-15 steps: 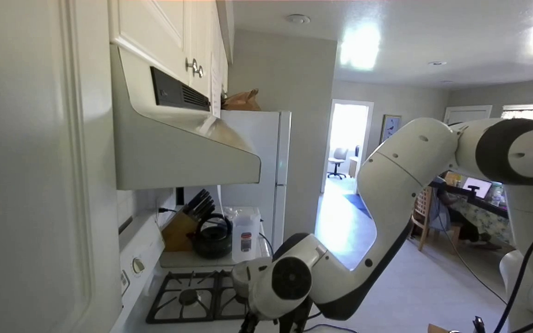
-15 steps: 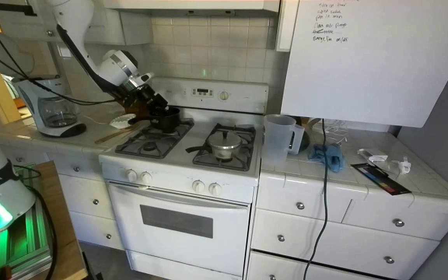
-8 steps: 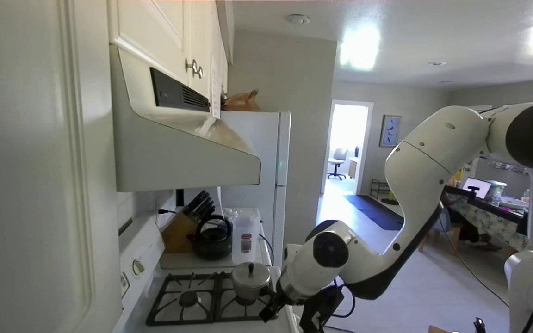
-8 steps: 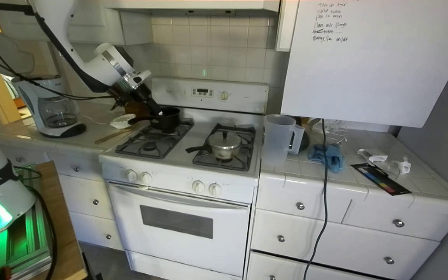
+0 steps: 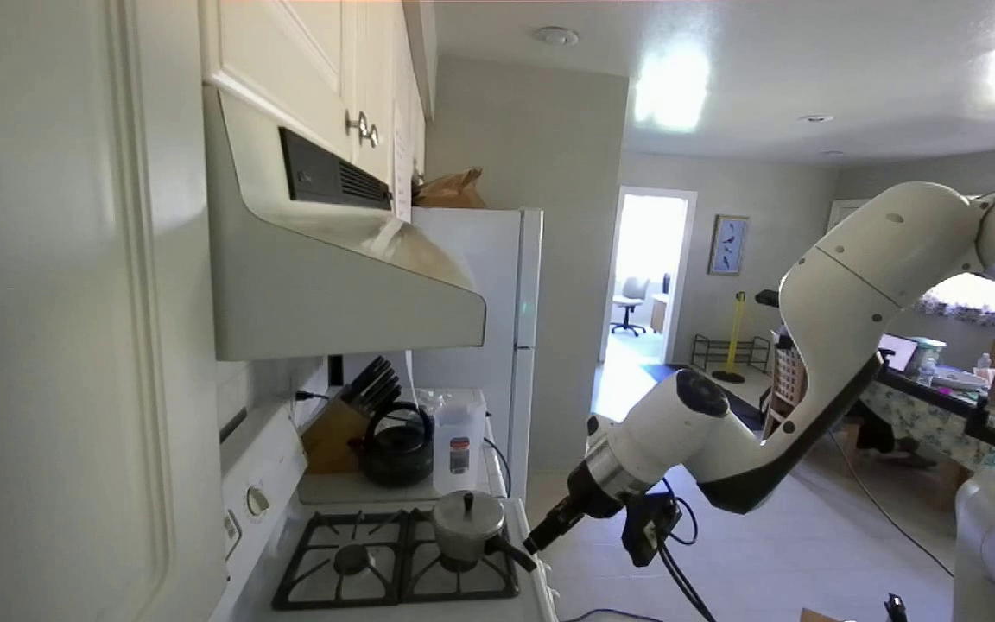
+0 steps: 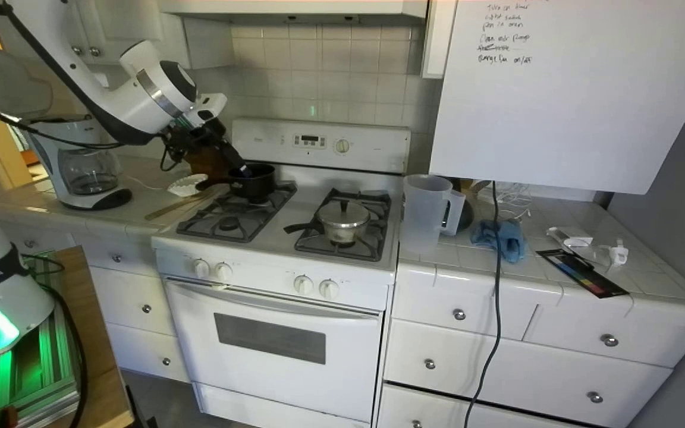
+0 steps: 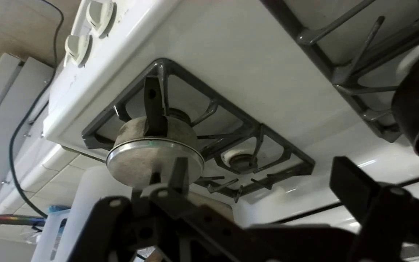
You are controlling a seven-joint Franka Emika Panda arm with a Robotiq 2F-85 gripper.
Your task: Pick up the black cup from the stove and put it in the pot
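The black cup (image 6: 257, 185) appears to be the dark cylindrical vessel on the back left burner of the white stove (image 6: 304, 205); a handle juts left from it. It also shows, cut off, in the wrist view (image 7: 418, 98) and is out of view in the remaining exterior view. The silvery pot (image 6: 345, 224) sits upright on the front right burner with a black-knobbed lid on; it also shows in the wrist view (image 7: 131, 131) and in an exterior view (image 5: 467, 531). My gripper (image 7: 260, 163) is open and empty, above the stove's front edge (image 5: 536, 540); in an exterior view it overlaps the cup's rim (image 6: 244, 170).
A clear pitcher (image 6: 423, 217) stands right of the stove, by a dark kettle (image 5: 398, 449) and knife block (image 5: 329, 432). The range hood (image 5: 342, 276) overhangs the stove. A coffee maker (image 6: 75, 166) and a wooden utensil (image 6: 176, 207) lie on the left counter.
The arm has drawn back from over the stove towards its front, and its wrist has tilted. The pot, hidden behind the arm in an exterior view, now shows fully. The cup and pot have not moved.
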